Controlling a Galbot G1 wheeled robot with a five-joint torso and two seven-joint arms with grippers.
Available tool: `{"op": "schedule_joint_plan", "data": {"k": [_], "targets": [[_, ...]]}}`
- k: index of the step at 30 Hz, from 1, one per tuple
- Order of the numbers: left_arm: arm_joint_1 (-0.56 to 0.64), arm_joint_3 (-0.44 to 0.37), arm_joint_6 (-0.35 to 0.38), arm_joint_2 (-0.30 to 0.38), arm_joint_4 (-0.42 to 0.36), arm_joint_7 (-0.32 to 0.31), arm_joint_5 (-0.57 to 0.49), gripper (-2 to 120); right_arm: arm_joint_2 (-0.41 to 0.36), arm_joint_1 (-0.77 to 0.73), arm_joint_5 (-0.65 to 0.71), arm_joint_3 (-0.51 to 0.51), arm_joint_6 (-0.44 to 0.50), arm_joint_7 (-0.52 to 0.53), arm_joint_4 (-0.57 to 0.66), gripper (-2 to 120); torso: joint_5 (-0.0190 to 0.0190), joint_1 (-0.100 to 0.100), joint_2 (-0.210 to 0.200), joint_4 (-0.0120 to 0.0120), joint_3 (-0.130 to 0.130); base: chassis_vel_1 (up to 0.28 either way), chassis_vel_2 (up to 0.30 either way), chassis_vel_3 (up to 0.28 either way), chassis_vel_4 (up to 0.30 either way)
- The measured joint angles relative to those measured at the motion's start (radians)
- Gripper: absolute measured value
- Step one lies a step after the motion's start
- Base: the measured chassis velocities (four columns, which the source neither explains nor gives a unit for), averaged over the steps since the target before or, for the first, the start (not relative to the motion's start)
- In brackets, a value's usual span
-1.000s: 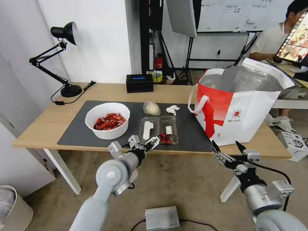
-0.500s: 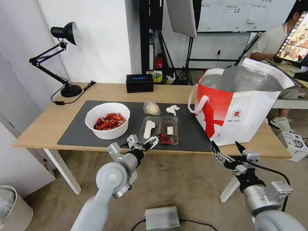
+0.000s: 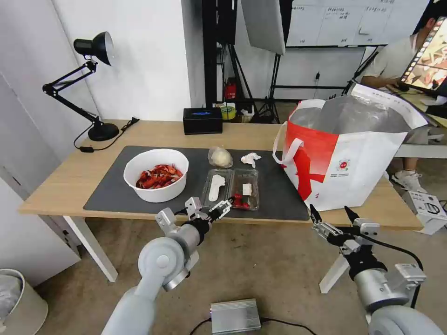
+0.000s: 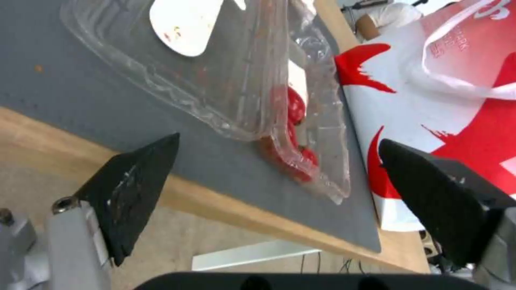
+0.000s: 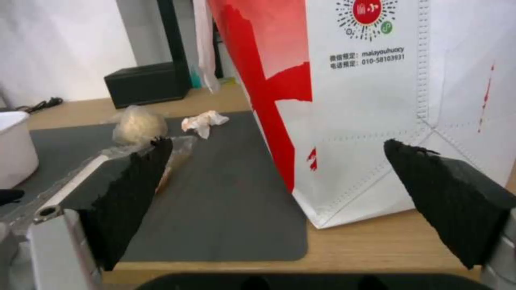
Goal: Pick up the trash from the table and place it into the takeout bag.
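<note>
On the dark mat [image 3: 111,190] of the table [image 3: 60,181] lies the trash. It comprises a white bowl of red shells [image 3: 156,174], an open clear clamshell [image 3: 230,186] with red tomatoes, a small clear bag with a pale lump [image 3: 220,157] and a crumpled tissue [image 3: 250,159]. The takeout bag [image 3: 347,153] stands open at the table's right end. My left gripper [image 3: 209,207] hovers open at the front edge, just short of the clamshell [image 4: 236,80]. My right gripper [image 3: 329,211] is open below the bag's front corner [image 5: 376,100].
A black tissue box [image 3: 202,120] sits at the table's back edge, and a desk lamp [image 3: 93,83] stands at the back left. On the floor are a grey metal box [image 3: 235,315] and a bin [image 3: 18,298]. A person sits behind the bag.
Almost nothing has changed. The right gripper has drifted slightly to the right. The left gripper holds its place at the table's front edge.
</note>
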Motion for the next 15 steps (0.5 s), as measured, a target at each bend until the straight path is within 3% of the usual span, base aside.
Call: {"op": "schedule_joint_plan", "data": {"k": [15], "targets": [[-0.035, 0.015, -0.007, -0.016, 0.039, 0.005, 0.021, 100, 0.004, -0.003, -0.004, -0.002, 0.006, 0.002, -0.003, 100, 0.0, 0.0, 0.0, -0.0001, 0.0, 0.0, 0.0, 0.0, 0.0]]}}
